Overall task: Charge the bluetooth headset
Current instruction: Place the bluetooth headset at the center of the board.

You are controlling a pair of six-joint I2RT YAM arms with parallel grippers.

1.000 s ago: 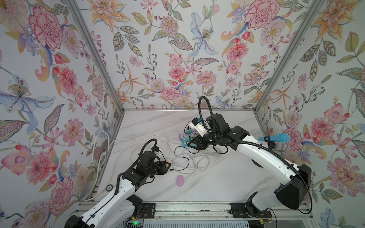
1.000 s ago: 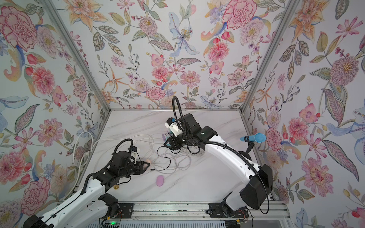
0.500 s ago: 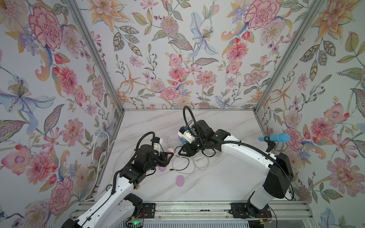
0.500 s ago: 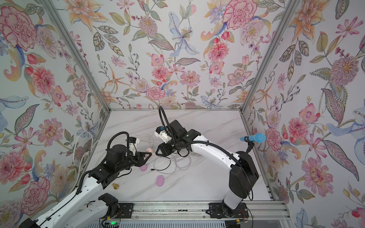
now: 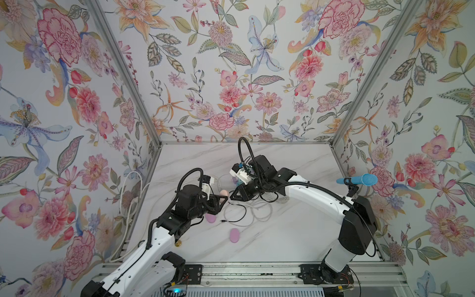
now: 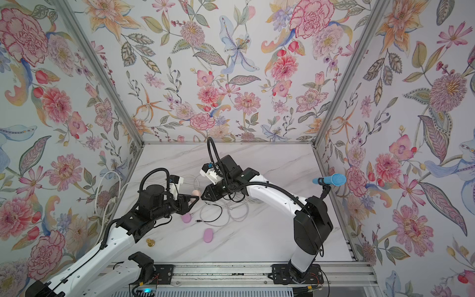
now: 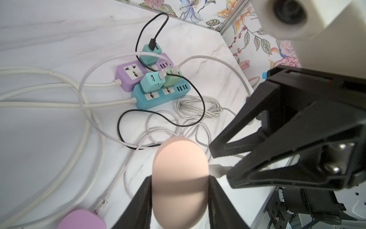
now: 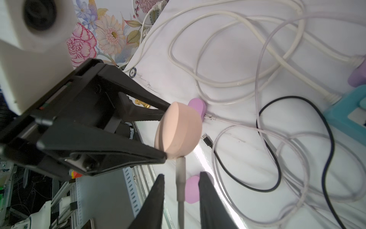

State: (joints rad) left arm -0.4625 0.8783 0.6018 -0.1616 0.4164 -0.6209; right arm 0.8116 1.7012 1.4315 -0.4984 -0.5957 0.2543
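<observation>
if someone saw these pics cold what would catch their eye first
The peach egg-shaped case pinched in the left gripper over the marble table, with a white cable plug right at its end between the right gripper's open fingers. Farther back, a purple power strip and a teal power strip sit among tangled cables, boxed in by loud floral walls.

Peach headset case [image 7: 180, 170] is finished matt and smooth, plastic by look. Matt black plastic is seen on left gripper [image 7: 180, 179] and right gripper [image 8: 181, 174]. Glossy marble-pattern finish is noted on tabletop [image 7: 49, 142]. Smooth plastic is used on power strips [image 7: 146, 103]; white cables [image 7: 59, 105] are sheathed in slightly glossy rubbery plastic.
</observation>
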